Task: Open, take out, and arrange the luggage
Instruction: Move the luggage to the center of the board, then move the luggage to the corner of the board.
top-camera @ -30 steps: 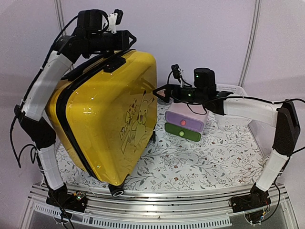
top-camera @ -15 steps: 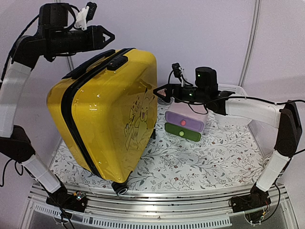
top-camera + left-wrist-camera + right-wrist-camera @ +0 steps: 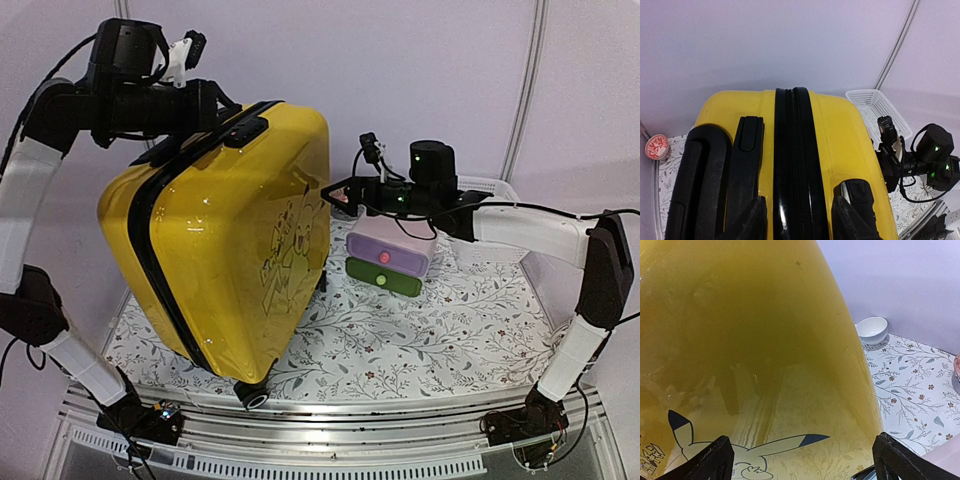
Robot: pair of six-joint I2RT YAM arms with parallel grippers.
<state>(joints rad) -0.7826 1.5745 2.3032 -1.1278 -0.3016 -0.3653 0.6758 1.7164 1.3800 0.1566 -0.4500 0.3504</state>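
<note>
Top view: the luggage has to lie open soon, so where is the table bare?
Free: the floral cloth right of the luggage, between the drawer box and the near rail. Crowded: back right, where drawer box and basket sit; the luggage fills the left.

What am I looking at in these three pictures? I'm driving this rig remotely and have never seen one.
Two robot arms are bolted at the table's near edge, each ending in a two-finger gripper. The wide picture looks down from above and behind them; the other two come from a camera on each wrist. On the flowered table cover stands the yellow suitcase, closed, with a pink-and-green drawer box and a white basket to its right. The left gripper is open, its fingers either side of the black zipper band on the suitcase's top. The right gripper is open too, facing the suitcase's side with the cartoon drawing. Neither holds anything.
</note>
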